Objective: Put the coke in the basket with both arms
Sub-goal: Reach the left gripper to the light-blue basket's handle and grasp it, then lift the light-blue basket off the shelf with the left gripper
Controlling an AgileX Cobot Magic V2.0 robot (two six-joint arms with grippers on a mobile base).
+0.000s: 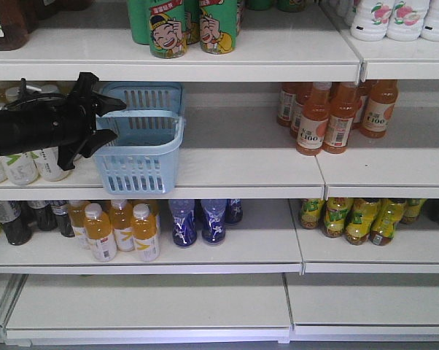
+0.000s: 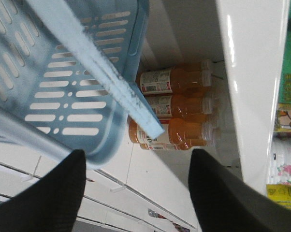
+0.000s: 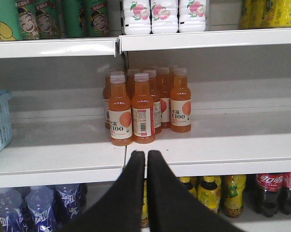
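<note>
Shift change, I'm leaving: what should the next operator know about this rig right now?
Left gripper: open at the basket's left side, not gripping it.
Right gripper: shut, empty, facing the orange bottles.
Coke: one level below the orange bottles, to the right, untouched.
Basket: on the shelf, no coke in it.
Done: nothing yet. Left: grasp coke, put it in basket.

I see the basket point(image 1: 141, 142) on the middle shelf point(image 1: 241, 164), juice bottles point(image 1: 329, 120) well to its right, the coke point(image 3: 270, 189) one shelf lower.
</note>
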